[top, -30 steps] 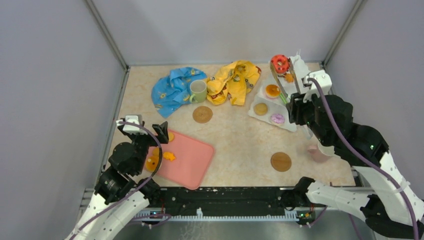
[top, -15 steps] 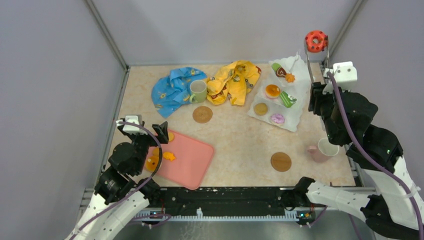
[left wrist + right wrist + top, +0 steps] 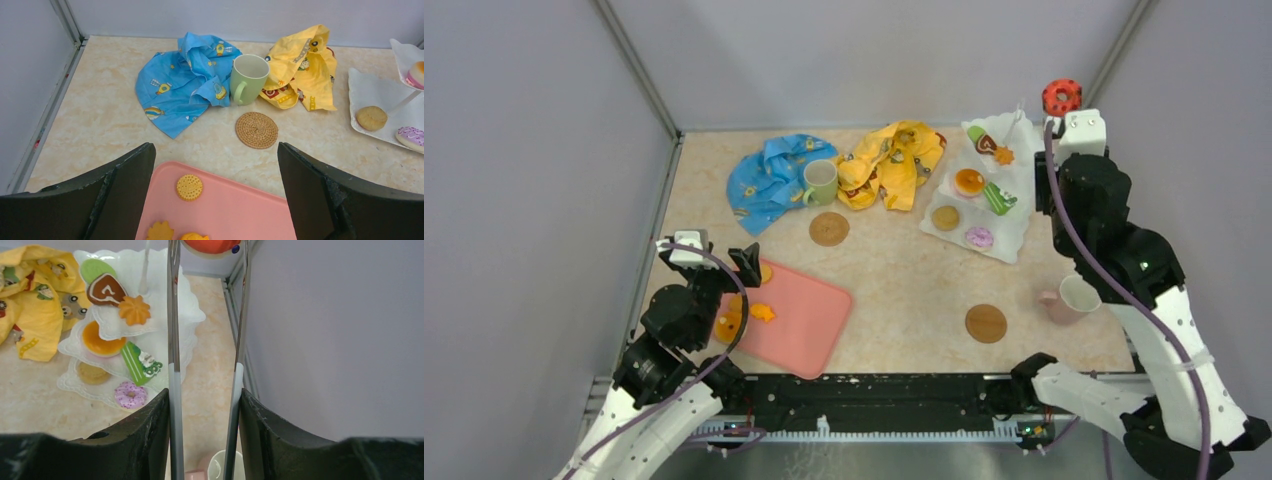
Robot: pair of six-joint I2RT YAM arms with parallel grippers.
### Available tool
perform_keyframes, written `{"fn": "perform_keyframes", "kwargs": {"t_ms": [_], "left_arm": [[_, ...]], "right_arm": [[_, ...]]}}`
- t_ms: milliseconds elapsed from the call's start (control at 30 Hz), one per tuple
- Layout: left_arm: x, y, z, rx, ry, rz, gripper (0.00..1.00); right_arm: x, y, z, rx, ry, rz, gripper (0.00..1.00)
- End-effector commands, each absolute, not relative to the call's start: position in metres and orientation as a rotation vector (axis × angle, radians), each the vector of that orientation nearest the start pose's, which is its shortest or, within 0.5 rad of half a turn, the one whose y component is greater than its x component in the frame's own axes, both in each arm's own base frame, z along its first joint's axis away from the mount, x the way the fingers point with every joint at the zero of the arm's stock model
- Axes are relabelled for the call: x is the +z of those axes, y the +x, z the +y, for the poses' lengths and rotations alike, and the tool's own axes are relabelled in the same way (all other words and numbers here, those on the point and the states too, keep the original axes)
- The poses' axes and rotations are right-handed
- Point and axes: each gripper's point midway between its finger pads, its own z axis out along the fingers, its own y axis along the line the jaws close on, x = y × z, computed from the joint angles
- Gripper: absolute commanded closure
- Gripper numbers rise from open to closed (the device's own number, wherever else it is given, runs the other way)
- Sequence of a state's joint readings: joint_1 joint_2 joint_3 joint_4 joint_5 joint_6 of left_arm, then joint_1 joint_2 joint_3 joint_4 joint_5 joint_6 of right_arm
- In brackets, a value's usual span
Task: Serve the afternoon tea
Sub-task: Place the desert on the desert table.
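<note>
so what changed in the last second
The right gripper, its tongs still clamping the red donut, swung from over the stand up to the far right corner. The left gripper, open above the pink tray, and everything else stayed put.

Middle counter (image 3: 894, 280): bare between pink tray (image 3: 809, 325), far coaster (image 3: 829, 228), near coaster (image 3: 986, 323) and tiered stand (image 3: 1022, 205); room to pass.
Back edge: blue cloth (image 3: 764, 180), green mug (image 3: 820, 182) and yellow cloth (image 3: 894, 160) crowd one row.
Right strip: narrow, stand to wall; right arm (image 3: 1114, 240) fills it, pink mug (image 3: 1079, 295) just beside.
Above stand: red donut (image 3: 1061, 96) high in the right jaws, by the corner.
</note>
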State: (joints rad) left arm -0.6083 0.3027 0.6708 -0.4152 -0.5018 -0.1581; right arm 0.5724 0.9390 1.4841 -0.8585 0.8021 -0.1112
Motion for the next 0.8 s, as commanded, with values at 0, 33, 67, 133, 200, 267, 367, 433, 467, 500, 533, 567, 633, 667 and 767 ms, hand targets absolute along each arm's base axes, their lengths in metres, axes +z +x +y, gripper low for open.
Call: {"fn": "perform_keyframes", "kwargs": {"t_ms": [0,33,67,133,200,267,367,433,467,500,533,567,633,667,767], "left_arm": [[0.293,0.212,-0.051,-0.199,-0.04,1.579,0.01],[0.293,0.212,-0.05,-0.198,-0.039,1.579,0.01],[0.292,0.212,-0.051,-0.198,-0.037,1.581,0.01],[0.293,0.213,-0.051,-0.198,-0.036,1.579,0.01],[0.292,0.213,-0.052,-0.2,-0.032,1.58,0.01],[0.293,0.214,-0.053,-0.199,-0.031,1.58,0.01],[0.292,0.214,-0.053,-0.195,-0.027,1.586,0.01],[0.292,0.214,-0.052,-0.194,-0.028,1.583,0.01],[0.293,0.214,-0.052,-0.194,-0.03,1.581,0.01],[0.293,0.214,-0.052,-0.196,-0.031,1.579,0.01],[0.292,0.214,-0.052,-0.197,-0.029,1.58,0.01],[0.292,0.214,-0.052,-0.196,-0.028,1.58,0.01],[0.293,0.214,-0.052,-0.193,-0.029,1.579,0.01],[0.293,0.214,-0.052,-0.194,-0.028,1.579,0.01],[0.293,0.214,-0.052,-0.192,-0.029,1.578,0.01]], "right_arm": [[0.392,0.268,0.01,-0.297,-0.08,1.864,0.64],[0.388,0.271,0.007,-0.288,-0.066,1.887,0.64],[0.383,0.271,0.007,-0.275,-0.063,1.916,0.64],[0.378,0.272,0.007,-0.258,-0.056,1.947,0.64],[0.377,0.271,0.009,-0.241,-0.047,1.96,0.63],[0.378,0.271,0.012,-0.222,-0.049,1.969,0.63],[0.373,0.273,0.013,-0.229,-0.058,1.993,0.63],[0.369,0.274,0.01,-0.258,-0.053,2.014,0.61],[0.368,0.273,0.009,-0.262,-0.05,2.017,0.61],[0.368,0.273,0.009,-0.265,-0.05,2.017,0.6],[0.367,0.273,0.007,-0.274,-0.044,2.017,0.6],[0.367,0.273,0.006,-0.281,-0.041,2.02,0.6],[0.365,0.272,0.006,-0.28,-0.045,2.024,0.6],[0.364,0.273,0.007,-0.277,-0.048,2.027,0.6],[0.36,0.273,0.008,-0.274,-0.055,2.038,0.6]]}}
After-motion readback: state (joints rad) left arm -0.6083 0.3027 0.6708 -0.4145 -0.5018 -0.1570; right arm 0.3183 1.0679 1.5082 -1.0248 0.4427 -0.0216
